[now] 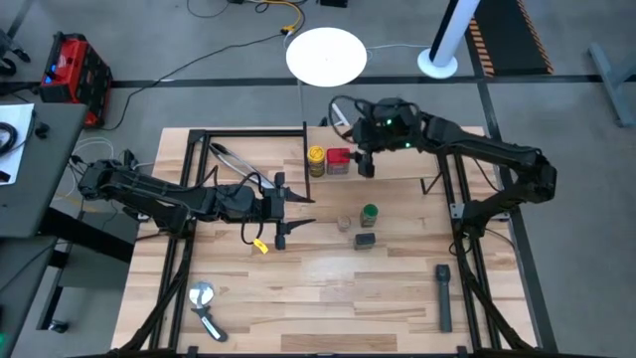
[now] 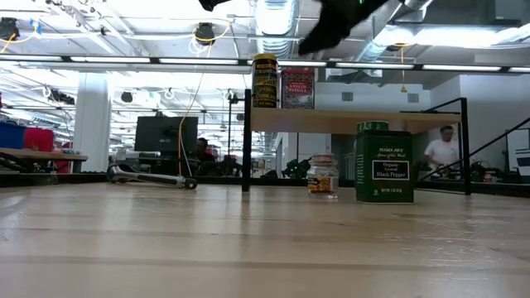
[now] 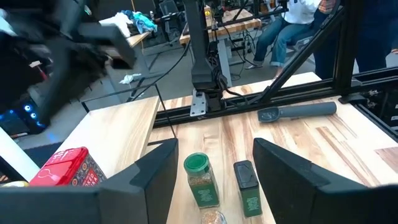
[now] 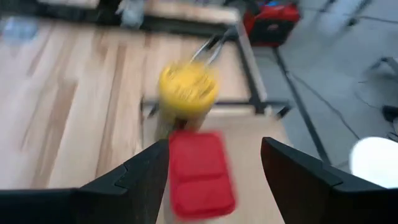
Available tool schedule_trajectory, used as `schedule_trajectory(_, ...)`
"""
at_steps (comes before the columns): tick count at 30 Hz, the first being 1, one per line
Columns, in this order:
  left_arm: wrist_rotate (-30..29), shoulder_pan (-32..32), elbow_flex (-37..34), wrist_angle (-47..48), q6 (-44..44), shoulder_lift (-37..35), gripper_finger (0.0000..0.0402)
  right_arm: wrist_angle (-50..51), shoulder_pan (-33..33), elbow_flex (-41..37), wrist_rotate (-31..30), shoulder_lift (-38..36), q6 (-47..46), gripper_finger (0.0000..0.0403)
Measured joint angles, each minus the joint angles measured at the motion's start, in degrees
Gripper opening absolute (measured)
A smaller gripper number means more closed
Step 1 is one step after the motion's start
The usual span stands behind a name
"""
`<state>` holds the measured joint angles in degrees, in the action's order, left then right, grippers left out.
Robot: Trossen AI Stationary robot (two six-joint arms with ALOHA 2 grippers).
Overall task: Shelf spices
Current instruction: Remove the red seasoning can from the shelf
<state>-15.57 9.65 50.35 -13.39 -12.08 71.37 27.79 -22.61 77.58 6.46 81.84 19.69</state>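
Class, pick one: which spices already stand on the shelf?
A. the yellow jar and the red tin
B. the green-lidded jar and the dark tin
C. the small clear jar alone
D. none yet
A: the yellow jar and the red tin stand side by side on the shelf; the other three are on the table.

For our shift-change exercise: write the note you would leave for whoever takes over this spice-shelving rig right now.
Right gripper: open, empty, above the red tin on the shelf.
Left gripper: open, empty, over the table, facing the spices below.
Done: yellow jar and red tin stand side by side on the shelf.
Left: green-lidded jar, dark green tin and small clear jar on the table, near the shelf. Shelve these three.
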Motion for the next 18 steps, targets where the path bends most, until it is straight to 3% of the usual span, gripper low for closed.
schedule_trajectory(11,0.0,0.0,0.0,0.2,0.2,0.0,0.0201,5.8,3.2,3.6,-10.6,4.1,0.3,0.0256)
schedule_trajectory(18,0.0,0.0,0.0,0.4,-0.6,0.0,0.0201,5.6,5.5,3.6,-11.2,5.7,0.3,0.0256)
